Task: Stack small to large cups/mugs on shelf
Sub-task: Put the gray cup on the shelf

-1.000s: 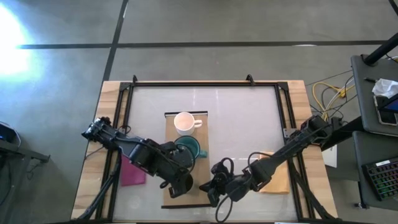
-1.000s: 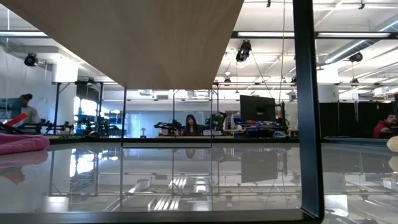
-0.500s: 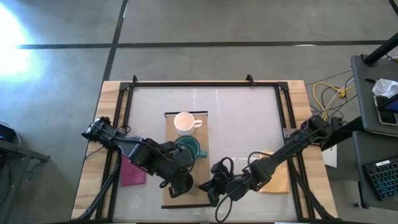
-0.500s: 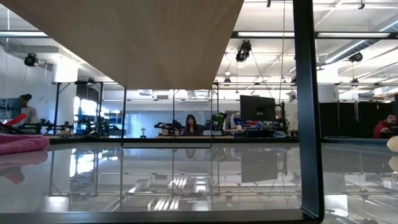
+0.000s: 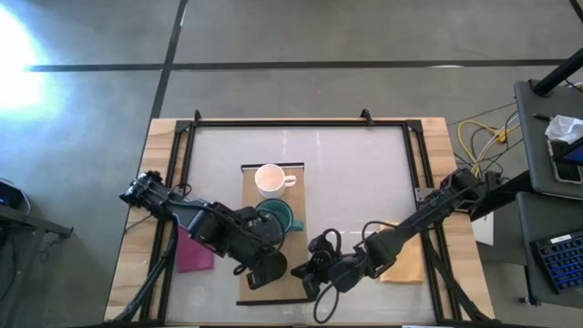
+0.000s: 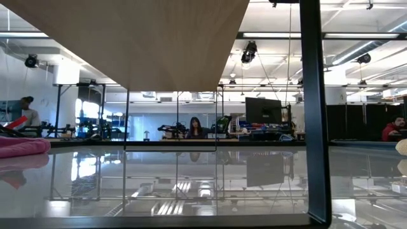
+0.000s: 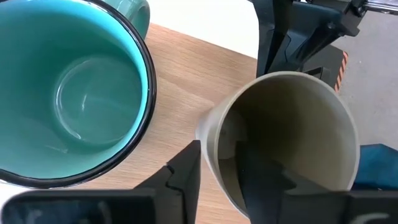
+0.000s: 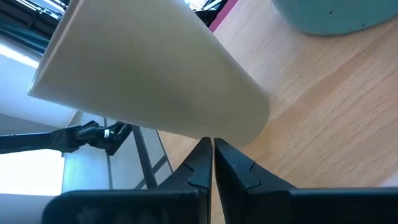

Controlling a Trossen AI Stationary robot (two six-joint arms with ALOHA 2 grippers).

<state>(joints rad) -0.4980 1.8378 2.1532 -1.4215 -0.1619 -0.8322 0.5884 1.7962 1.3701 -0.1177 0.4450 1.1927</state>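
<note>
- My left gripper [image 7: 217, 165] is opening around the wall of the small handleless cup [image 7: 286, 140], a smooth tapered vessel with a pale beige inside: one dark finger [image 7: 261, 180] sits inside it against the wall and the other runs along its outer side.
- In the high view I see that left gripper [image 5: 265, 266] over the near part of the long light-wood shelf board [image 5: 271, 170], which has a fine straight grain.
- The cup leans rather than standing upright; I cannot tell whether its base touches the wood.
- Just beside it stands the teal glazed mug [image 7: 68, 93], round, glossy inside, with a thin dark rim, upright on the shelf.
- From above, the teal mug [image 5: 276, 215] sits mid-board, and the white handled mug [image 5: 271, 179] stands upright at the far end, its handle pointing toward the right arm's side.
- My right gripper [image 8: 211, 163] has its two dark fingers pressed together with nothing between them, low beside the cup's matte outer wall [image 8: 143, 87].
- In the high view the right gripper [image 5: 314, 271] lies at the shelf's near right edge, close to the left one.
- A pink cloth [image 5: 193, 252] lies folded to the left of the shelf, a tan cloth [image 5: 404, 264] under the right arm.
- The low view shows the shelf's pale underside [image 6: 127, 38] above a glossy, reflective table [image 6: 191, 184].
</note>
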